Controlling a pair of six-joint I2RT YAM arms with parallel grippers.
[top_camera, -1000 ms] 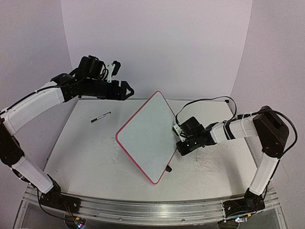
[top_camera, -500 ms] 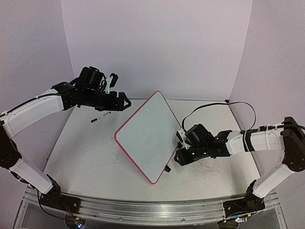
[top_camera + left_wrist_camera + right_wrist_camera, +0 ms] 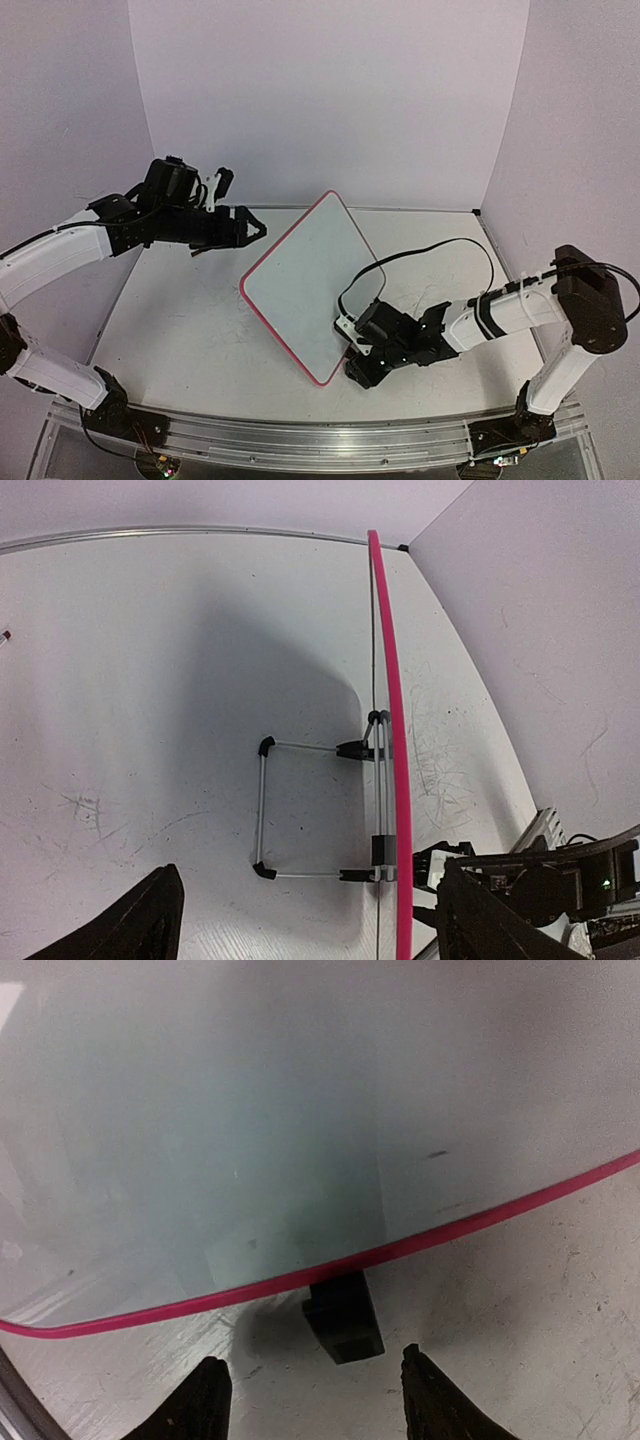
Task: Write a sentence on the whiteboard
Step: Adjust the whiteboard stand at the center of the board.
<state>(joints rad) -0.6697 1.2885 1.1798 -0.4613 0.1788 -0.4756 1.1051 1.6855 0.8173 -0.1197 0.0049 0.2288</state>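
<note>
The whiteboard [image 3: 308, 280], a glossy white board in a thin pink frame, stands tilted on a wire stand [image 3: 264, 810] in the middle of the table. No sentence is in view on its face. My right gripper [image 3: 353, 367] sits low at the board's near corner and is open. In the right wrist view its fingertips [image 3: 211, 1400] flank the black clip foot [image 3: 344, 1318] under the pink frame [image 3: 330, 1269] without touching it. My left gripper [image 3: 252, 229] hovers open behind the board's left edge, seeing the board [image 3: 391, 730] edge-on, with nothing between its fingers [image 3: 140, 925].
The tabletop [image 3: 180, 330] is white and scuffed with grey scribbles. Lilac walls close it in at the back and both sides. A marker's tip [image 3: 4, 637] shows at the left edge of the left wrist view. The right arm's cable [image 3: 440, 248] loops over the table.
My right gripper has opened and slid down along the board's right edge to its near corner. My left gripper has dropped lower behind the board's left edge, covering the marker in the top view.
</note>
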